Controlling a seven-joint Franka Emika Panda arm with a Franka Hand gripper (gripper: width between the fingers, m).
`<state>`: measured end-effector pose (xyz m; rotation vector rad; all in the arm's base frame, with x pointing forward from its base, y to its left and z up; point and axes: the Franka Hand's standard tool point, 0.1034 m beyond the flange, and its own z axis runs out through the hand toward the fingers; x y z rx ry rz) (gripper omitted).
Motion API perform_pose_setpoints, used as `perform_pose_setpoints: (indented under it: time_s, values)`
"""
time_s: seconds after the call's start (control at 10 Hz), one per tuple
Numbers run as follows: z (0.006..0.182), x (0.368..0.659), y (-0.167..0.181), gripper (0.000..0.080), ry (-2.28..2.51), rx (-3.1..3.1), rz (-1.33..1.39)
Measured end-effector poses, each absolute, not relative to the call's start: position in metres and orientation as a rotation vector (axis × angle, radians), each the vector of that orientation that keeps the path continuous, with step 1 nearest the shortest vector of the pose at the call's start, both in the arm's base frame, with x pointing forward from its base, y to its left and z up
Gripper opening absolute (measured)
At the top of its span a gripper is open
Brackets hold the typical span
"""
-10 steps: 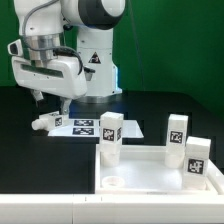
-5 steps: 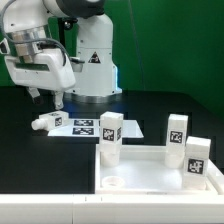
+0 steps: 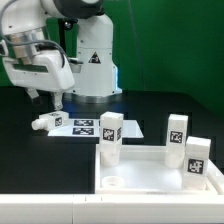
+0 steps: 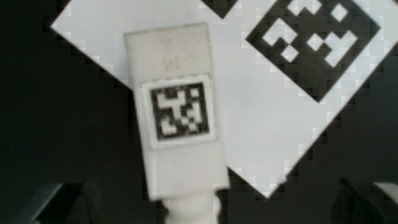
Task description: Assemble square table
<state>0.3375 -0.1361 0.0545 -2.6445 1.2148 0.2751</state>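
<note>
now gripper (image 3: 47,100) open, seemingly above lying leg (image 3: 46,121), marker board (image 3: 85,127)

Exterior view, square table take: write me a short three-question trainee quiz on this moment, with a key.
1. True or false: the loose leg lies on its side near the marker board.
2. How many legs stand upright at the square panel? A) one B) three C) four
3. Fill in: the gripper above the lying leg is ____ and holds nothing.

Key: 1 true; 2 B, at and; 3 open.
</note>
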Motion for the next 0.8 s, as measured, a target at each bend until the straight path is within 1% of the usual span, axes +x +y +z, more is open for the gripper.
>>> perform_pose_setpoints:
  time_s: [0.1,0.3,0.4,0.8]
  values:
    - [0.066,0.357,-0.147,0.0649,1.182,-2.623,0.272]
    - [0.079,0.389,-0.165,0.0649,1.055,-2.623,0.272]
    - [0.077,0.396,-0.17,0.0649,0.984,-2.65,0.261]
    - [0.074,0.392,-0.168,0.0649,0.994,-2.642,0.284]
